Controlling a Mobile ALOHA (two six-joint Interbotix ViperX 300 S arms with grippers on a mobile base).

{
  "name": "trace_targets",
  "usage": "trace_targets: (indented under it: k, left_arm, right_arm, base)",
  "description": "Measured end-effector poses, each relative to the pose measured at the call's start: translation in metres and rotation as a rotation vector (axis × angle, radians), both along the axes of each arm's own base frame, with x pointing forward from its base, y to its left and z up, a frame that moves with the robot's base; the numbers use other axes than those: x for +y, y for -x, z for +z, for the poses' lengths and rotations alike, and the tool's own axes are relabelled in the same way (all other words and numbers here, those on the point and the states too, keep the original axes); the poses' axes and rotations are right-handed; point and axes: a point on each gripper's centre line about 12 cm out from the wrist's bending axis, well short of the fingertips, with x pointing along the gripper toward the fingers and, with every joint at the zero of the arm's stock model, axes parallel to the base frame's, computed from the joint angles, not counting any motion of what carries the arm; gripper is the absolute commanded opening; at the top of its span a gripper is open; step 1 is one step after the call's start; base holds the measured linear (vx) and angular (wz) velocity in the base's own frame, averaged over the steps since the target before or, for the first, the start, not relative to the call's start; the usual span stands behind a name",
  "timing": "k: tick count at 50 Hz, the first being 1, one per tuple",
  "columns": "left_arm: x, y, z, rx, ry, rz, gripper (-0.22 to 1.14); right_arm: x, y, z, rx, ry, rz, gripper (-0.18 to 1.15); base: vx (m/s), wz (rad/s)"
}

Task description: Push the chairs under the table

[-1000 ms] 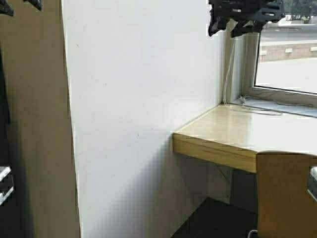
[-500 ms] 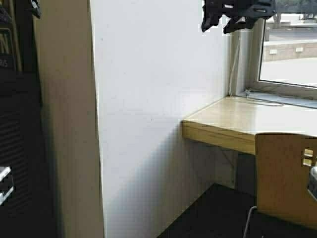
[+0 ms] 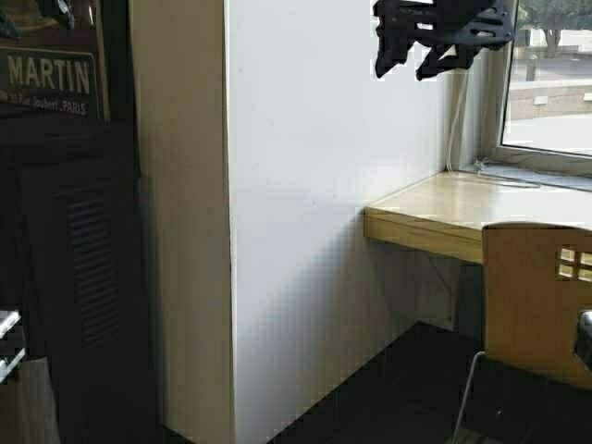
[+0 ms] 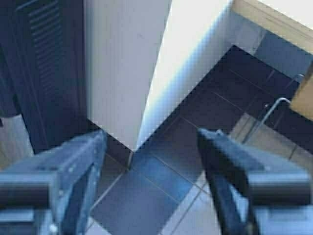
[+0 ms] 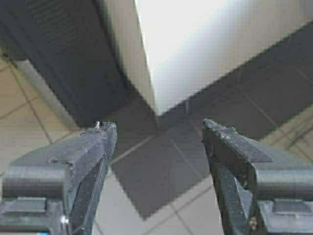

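While both claws, left claw (image 4: pixel 151 161) and right claw (image 5: pixel 159 161), hang apart and empty, the chair (image 3: pixel 536 296) beyond them stands unpushed before the counter (image 3: pixel 435 217).

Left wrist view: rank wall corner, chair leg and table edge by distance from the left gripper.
1. Wall corner: straight ahead of the left gripper, down at the floor.
2. Chair leg: toward the robot's right, only slightly farther; a close call with the corner.
3. Table edge: clearly farthest, beyond the chair.
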Motion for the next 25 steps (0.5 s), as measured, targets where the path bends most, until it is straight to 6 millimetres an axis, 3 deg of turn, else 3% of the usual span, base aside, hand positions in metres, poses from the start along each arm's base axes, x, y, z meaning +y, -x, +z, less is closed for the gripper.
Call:
trace_targets:
  k: [25]
  left_arm:
    - [0.000, -0.002, -0.008, 0.021, -0.001, 0.004, 0.91]
  right_arm:
    - [0.004, -0.007, 0.011, -0.003, -0.001, 0.002, 0.89]
  base:
    - [-0.44, -0.13]
